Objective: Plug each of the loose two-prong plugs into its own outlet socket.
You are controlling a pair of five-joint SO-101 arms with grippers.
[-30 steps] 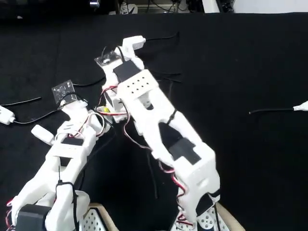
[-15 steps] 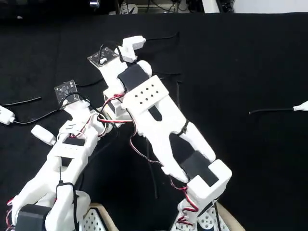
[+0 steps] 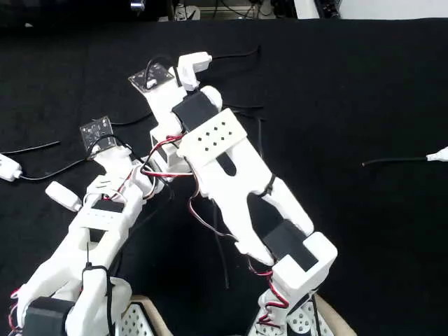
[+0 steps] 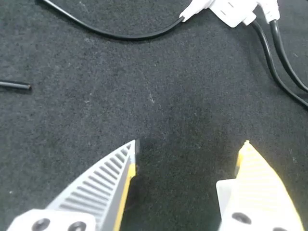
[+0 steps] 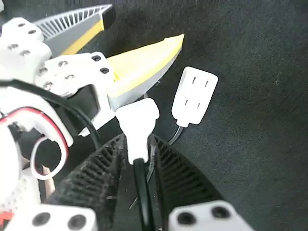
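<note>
Plug (image 5: 138, 120): it is white, on a black cord (image 5: 140, 192), and your right gripper (image 5: 137, 147) has it pinched tight between its two black fingers (image 5: 91, 178). The plug sticks out past the fingertips. You cannot see its prongs.

The socket (image 5: 195, 96) is white too. It lies flat on the black table (image 5: 250, 144), just beside the plug, with its slots facing up. You can see a gap between the two.

Your left gripper (image 4: 187, 147) has its jaws spread wide over bare table. In the right wrist view, its yellow finger (image 5: 144, 62) sits close behind the plug, with its tip near the socket. Its grey finger (image 5: 77, 21) is farther back.

Past the left gripper's fingers lies a white piece (image 4: 231, 9) with black cords on it. You cannot tell if it is a plug or a socket.

From the high view, your right arm (image 3: 231, 161) and left arm (image 3: 105, 217) lean in close together. A white block (image 3: 194, 63) on a cord lies just past the right arm's far end. A left piece (image 3: 8, 166) and a right piece (image 3: 439, 154), both white and on cords, lie at the table's edges, well apart from the arms.
</note>
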